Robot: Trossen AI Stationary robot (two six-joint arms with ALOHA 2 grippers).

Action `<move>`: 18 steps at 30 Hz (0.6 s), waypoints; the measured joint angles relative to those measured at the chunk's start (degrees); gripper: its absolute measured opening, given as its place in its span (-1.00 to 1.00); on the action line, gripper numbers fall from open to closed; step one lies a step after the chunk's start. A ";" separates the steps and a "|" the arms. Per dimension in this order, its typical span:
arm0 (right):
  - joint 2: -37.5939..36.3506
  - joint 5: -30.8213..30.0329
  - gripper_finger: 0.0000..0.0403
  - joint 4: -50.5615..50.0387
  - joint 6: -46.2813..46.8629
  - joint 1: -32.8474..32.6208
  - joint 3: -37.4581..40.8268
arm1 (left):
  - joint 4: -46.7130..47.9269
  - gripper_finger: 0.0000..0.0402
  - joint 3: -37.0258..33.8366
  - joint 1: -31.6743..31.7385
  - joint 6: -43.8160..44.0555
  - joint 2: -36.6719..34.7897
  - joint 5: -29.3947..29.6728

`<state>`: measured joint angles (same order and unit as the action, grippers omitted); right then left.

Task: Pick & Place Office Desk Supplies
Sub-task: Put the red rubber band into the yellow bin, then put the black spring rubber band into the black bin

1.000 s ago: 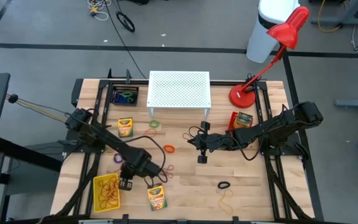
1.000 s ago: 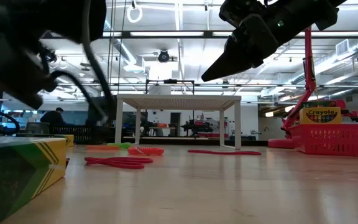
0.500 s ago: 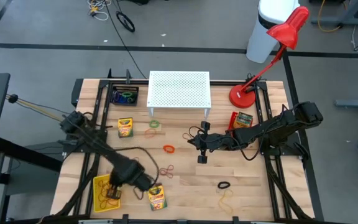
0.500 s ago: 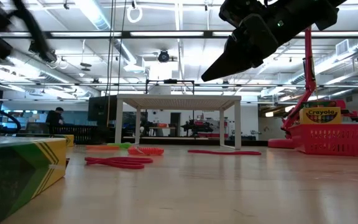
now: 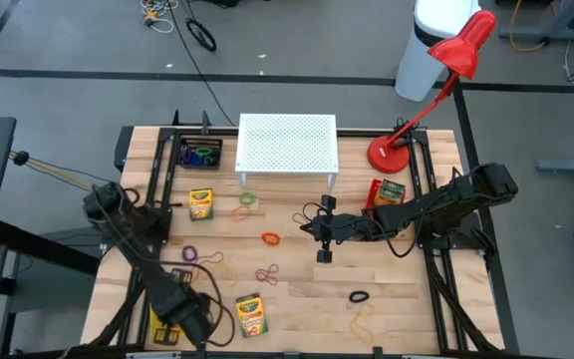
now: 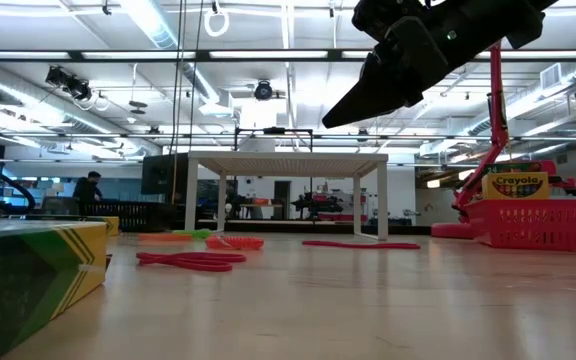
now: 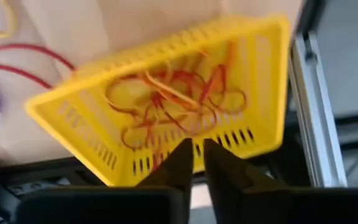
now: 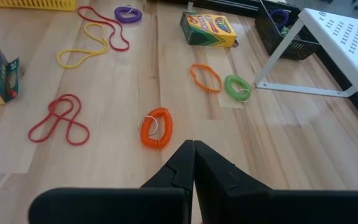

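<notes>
Overhead and wrist views of a two-arm sorting task. The left claw (image 7: 197, 163) hangs directly over the yellow basket (image 7: 263, 37) at the tabletop's (image 5: 407, 289) near-left corner; its fingers stand only a narrow slit apart and nothing shows between them, while a tangle of reddish-tan rubber bands (image 7: 179, 102) lies inside the basket beneath it. The right claw (image 8: 193, 163) hovers mid-tabletop, well to the right of the basket, its fingers pressed together and empty. Loose supplies lie between the two arms: an orange coil loop (image 8: 156, 127) just ahead of the right claw, a red rubber band (image 8: 58, 119), and a crayon box (image 5: 251, 314) just right of the basket with its long axis running toward the tabletop's near edge. By position, the left arm is the nearer to the crayon box, the right arm to the red band and the orange loop.
</notes>
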<state>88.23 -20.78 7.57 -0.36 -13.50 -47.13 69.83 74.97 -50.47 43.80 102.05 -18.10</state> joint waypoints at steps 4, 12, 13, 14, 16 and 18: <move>0.00 0.05 -0.92 0.06 0.02 0.00 0.00 | 0.74 -0.49 -0.01 0.34 2.67 0.21 3.50; 0.00 0.07 -0.92 0.07 0.02 0.00 0.00 | -0.17 -0.41 -8.07 -0.60 5.61 0.30 5.66; 0.00 0.07 -0.92 0.06 0.02 0.00 0.00 | -1.44 -0.47 -9.08 -0.92 5.61 0.30 6.62; 0.00 0.07 -0.92 0.02 0.02 0.00 0.00 | -2.78 -0.54 -9.69 -1.07 5.55 0.30 8.28; 0.00 0.07 -0.92 0.03 0.02 0.00 0.00 | -5.11 -0.71 -9.88 -1.44 5.24 0.30 12.39; 0.00 0.07 -0.92 0.02 0.02 0.00 0.00 | -6.70 -0.89 -9.87 -1.30 4.73 0.28 15.05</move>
<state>88.23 -20.71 7.60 -0.34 -13.50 -47.13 63.12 65.10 -51.77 48.53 102.32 -3.05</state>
